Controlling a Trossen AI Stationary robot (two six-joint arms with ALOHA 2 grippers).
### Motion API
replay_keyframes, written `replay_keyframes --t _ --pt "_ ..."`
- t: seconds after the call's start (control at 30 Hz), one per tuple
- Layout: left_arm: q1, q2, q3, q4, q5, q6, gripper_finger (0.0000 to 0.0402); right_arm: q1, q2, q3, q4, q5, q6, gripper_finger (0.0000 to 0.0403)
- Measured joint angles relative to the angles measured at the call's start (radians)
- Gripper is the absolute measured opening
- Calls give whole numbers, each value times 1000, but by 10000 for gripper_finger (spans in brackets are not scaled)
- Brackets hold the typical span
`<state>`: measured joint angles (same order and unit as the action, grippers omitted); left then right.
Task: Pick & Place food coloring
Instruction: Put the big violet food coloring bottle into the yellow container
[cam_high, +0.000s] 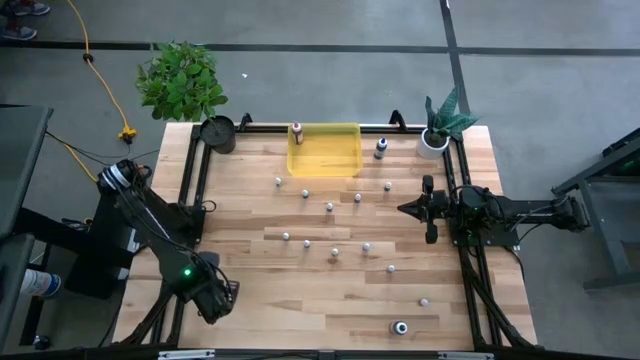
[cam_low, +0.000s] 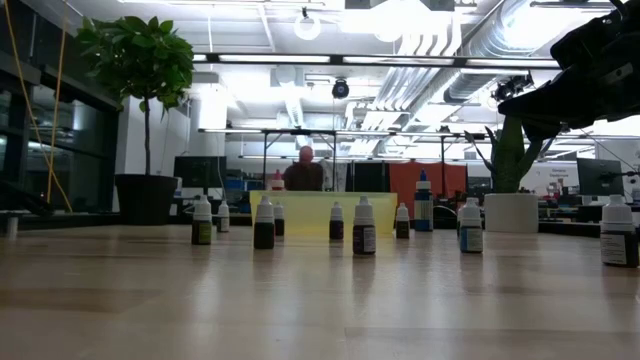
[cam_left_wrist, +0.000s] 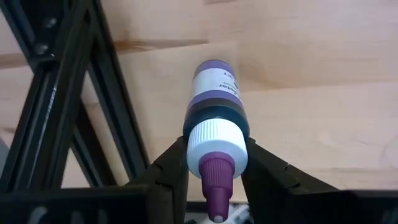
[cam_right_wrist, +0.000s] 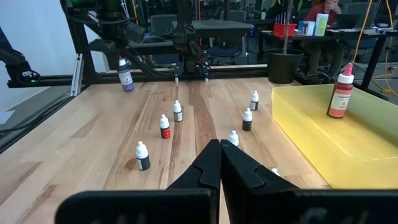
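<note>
A purple-labelled food coloring bottle (cam_left_wrist: 216, 118) with a white collar and purple tip is sitting clamped between the two fingers of the left pincer (cam_left_wrist: 214, 171), the fingers pressing on its collar from either side. In the high view this left pincer (cam_high: 218, 297) is hanging over the near left corner of the wooden surface (cam_high: 260, 300), beside the black frame rail (cam_left_wrist: 106, 99). The right wrist view is showing the same purple bottle (cam_right_wrist: 126, 76) raised above the wood at that corner.

The other small food coloring bottles (cam_high: 330, 207) are standing scattered across the middle of the surface, mostly upright, and a few more are trailing toward the near right corner (cam_high: 400, 327). A taller pink-bodied bottle (cam_high: 297, 132) is standing at the far left edge of the yellow bin (cam_high: 345, 162); the right wrist view shows it upright inside the bin (cam_right_wrist: 340, 98). A dark bottle with a pale cap (cam_high: 380, 148) is standing just right of the bin.

The right pincer (cam_high: 408, 208) is waiting over the right side of the surface, its fingers (cam_right_wrist: 214, 167) pressed together on nothing. A white plant pot (cam_high: 433, 142) is occupying the far right corner
</note>
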<state>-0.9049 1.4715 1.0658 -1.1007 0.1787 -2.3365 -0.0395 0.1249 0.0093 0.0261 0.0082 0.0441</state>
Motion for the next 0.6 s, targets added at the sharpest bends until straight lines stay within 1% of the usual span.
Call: replay_keyframes --t 0.1,0.27,0.33,0.5,0.6 --pt "1 -17 17 -6 -36 2 112 0 0 0 0 0 0 0" --pt "8 -35 76 -25 -137 29 112 0 0 0 0 0 0 0" --pt "25 -36 106 -50 -148 49 112 0 0 0 0 0 0 0" --pt "80 -36 207 -155 -184 172 112 0 0 0 0 0 0 0" --pt "135 -36 274 -214 -206 280 111 0 0 0 0 0 0 0"
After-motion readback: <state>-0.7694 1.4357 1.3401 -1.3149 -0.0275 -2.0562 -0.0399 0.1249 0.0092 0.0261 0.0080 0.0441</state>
